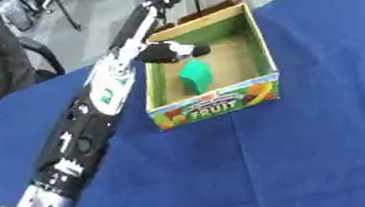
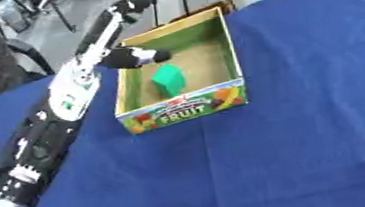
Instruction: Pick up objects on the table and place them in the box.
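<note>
above the near-left wall of the fruit box (image 1: 217,102), the robot's left hand (image 1: 172,52) hangs over the rim, its arm stretched up from the lower left corner of the blue table (image 1: 315,148). the green block (image 1: 195,75) sits on the box's brown floor, just below and beside the hand and apparently apart from it, leaning against nothing that can be made out. the risk from here looks twofold: the hand reaches over the left wall of the light cardboard box, so a sideways pull-out could nudge or drag the box across the cloth; and a hand dipping lower could knock the block over or catch the rim. the dark fingers appear relaxed and partly curled, pointing across the box opening, with nothing seen between them; the hand seems to hold nothing and touches no object that the views can confirm. no other loose objects show on the table, and the right hand does not appear in either view.
</note>
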